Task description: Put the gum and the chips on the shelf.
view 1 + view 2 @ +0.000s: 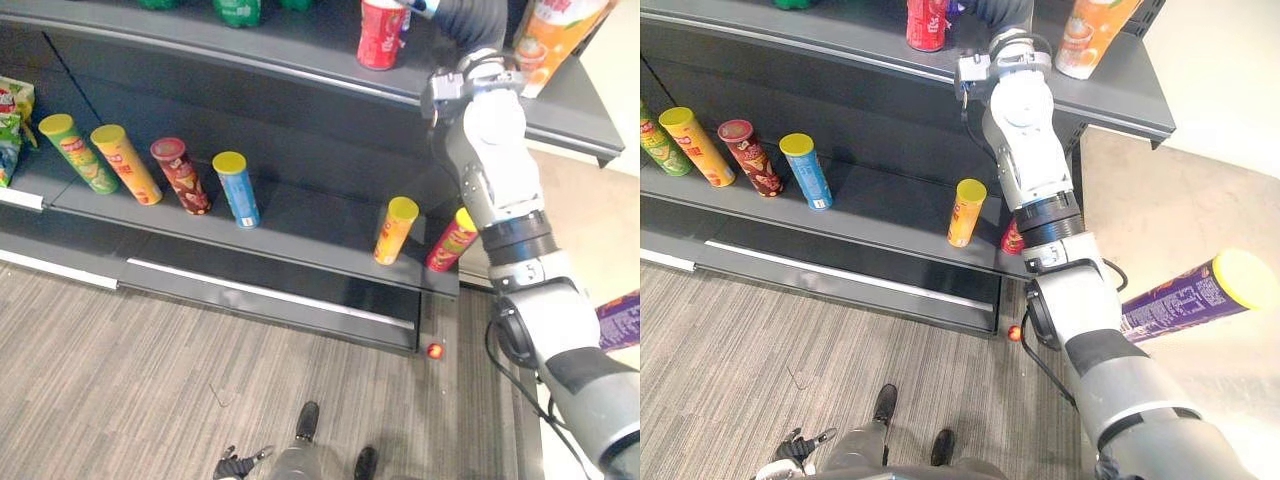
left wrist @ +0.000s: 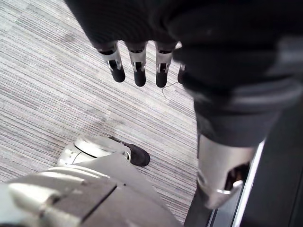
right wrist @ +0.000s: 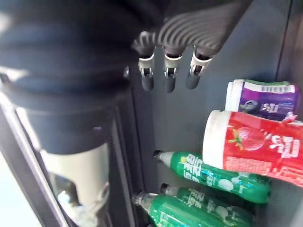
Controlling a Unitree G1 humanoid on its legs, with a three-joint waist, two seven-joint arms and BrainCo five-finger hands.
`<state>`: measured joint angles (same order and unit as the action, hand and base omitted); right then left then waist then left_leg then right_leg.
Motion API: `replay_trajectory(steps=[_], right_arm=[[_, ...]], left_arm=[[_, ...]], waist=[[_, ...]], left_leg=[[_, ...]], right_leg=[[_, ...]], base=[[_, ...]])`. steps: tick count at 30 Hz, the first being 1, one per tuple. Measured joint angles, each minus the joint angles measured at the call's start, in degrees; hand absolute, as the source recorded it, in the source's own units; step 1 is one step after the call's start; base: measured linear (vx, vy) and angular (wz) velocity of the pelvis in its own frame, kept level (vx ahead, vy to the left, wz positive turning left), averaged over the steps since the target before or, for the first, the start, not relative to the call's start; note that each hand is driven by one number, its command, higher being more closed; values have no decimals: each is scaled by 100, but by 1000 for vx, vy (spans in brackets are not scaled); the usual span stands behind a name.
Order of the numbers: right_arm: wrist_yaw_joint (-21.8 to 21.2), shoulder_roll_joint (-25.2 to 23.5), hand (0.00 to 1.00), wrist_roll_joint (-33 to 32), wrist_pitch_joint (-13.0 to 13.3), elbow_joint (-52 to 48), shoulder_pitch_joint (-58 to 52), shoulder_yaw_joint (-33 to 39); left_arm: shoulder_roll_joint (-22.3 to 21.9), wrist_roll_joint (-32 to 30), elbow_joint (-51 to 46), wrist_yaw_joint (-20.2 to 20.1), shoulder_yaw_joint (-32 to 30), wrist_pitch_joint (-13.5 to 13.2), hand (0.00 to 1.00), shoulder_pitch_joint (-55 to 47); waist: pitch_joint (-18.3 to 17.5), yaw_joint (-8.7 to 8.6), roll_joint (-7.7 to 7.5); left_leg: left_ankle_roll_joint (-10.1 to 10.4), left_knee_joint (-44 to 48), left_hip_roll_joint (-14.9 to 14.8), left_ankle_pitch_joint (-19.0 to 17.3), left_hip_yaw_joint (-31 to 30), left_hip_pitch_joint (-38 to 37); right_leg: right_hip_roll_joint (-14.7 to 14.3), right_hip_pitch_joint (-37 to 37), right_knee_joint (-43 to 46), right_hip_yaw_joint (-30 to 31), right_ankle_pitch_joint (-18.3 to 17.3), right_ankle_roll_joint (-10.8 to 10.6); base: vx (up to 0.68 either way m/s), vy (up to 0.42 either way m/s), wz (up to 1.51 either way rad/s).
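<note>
Gum tub (image 1: 380,35) stands upper centre on the dark shelf (image 1: 300,45), grey carpet (image 1: 150,380) below; right hand (image 3: 169,71) beside it, fingers apparently straight, empty; left hand (image 2: 137,61) relaxed, empty.

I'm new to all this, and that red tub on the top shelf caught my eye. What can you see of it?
The red tub is round and plastic-looking, with a white lid and a strawberry picture on its label. It stands upright on the dark top shelf, with a purple tub close beside it. The right hand hangs open near it, not touching.
</note>
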<state>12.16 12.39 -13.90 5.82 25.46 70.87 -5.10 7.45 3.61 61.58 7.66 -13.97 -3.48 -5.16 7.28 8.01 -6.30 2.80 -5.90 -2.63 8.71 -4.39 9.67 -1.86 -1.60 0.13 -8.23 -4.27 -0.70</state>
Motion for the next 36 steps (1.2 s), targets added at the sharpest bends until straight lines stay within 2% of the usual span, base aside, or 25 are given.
replay_trajectory(steps=[7,10,16,19,23,29,30,36], right_arm=[[113,-171,0,6,87,-529,-38,-63],[97,-228,0,7,162,-808,-191,-389],[-233,-493,0,-14,274,-1789,-812,-1053],[-442,-733,0,-42,342,-2219,-1279,-1572],[-708,-895,0,-289,440,-2731,-1937,-2083],[-846,-1043,0,-727,472,-2915,-2740,-2498],[-933,-1069,0,-840,481,-2933,-2920,-2641],[-1282,-1017,0,-1294,472,-2965,-4097,-3212]], left_arm=[[-2,-5,0,73,-1,40,0,-60],[-2,-7,0,85,-4,45,0,-121],[3,-62,5,95,-4,89,0,-139],[17,-230,11,105,-1,110,0,-244],[22,-256,57,110,12,110,0,-299],[34,-260,224,134,40,115,0,-363],[50,-268,235,154,80,115,0,-393],[85,-270,268,219,238,115,0,-423]], waist=[[-32,-12,-36],[-132,-8,-41],[-211,-29,-55],[-341,-138,-83],[-390,-152,-119],[-458,-204,-100],[-470,-277,-58],[-560,-329,-46]], left_leg=[[7,3,7,5,-72,0],[6,13,8,6,-70,0],[62,1,-7,-37,-48,-93],[64,1,-10,-40,-14,-94],[70,7,-26,-51,89,-127],[69,2,-49,-82,234,-223],[71,2,-52,-86,245,-224],[76,4,-85,-111,395,-235]], right_leg=[[-4,25,-5,-66,0,0],[-3,28,-9,-66,0,0],[-10,91,-1,-49,-22,-1],[-9,83,4,-33,-32,3],[-11,80,18,71,-40,14],[-8,55,99,222,-66,25],[-9,47,101,235,-70,29],[-20,-25,159,372,-75,36]], base=[[0,-2,4],[0,0,0],[-3,-2,-1],[0,0,-1],[12,-2,-13],[3,-2,-14],[3,-2,-5],[28,-8,-13]])
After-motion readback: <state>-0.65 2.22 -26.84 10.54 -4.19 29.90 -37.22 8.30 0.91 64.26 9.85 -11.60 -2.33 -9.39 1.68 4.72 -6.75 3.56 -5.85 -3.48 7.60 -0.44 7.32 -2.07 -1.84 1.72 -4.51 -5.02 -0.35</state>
